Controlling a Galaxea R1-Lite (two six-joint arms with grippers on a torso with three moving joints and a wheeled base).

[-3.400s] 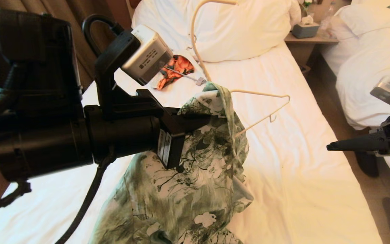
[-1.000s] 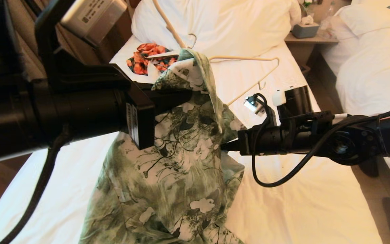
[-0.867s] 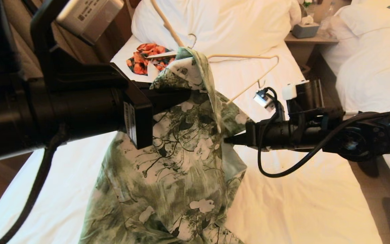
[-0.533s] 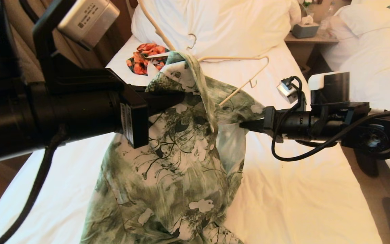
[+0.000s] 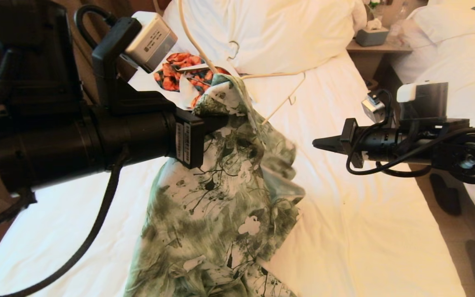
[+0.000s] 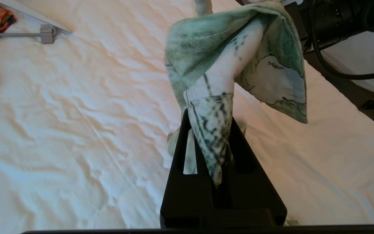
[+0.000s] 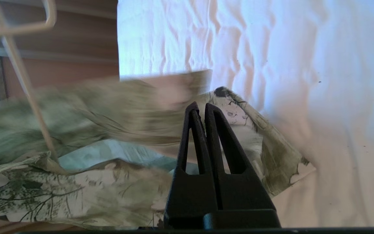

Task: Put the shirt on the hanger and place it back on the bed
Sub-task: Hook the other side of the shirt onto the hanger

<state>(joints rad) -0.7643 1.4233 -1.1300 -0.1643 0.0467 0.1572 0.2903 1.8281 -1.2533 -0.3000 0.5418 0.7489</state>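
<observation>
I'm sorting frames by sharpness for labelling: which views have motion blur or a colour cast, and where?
Right wrist view: the shirt is smeared by motion blur in its upper folds, while the right end effector and the bed are crisp. Left wrist view: sharp throughout, the left end effector clamping printed fabric. Head view: warm yellowish cast, and the pillows are nearly blown out.

Warm, bright light washes out the pillows [image 5: 287, 33] and the bed [image 5: 365, 214] in the head view. The shirt [image 7: 76, 107] is smeared with motion blur in the right wrist view, while the left wrist view stays pretty crisp.
</observation>
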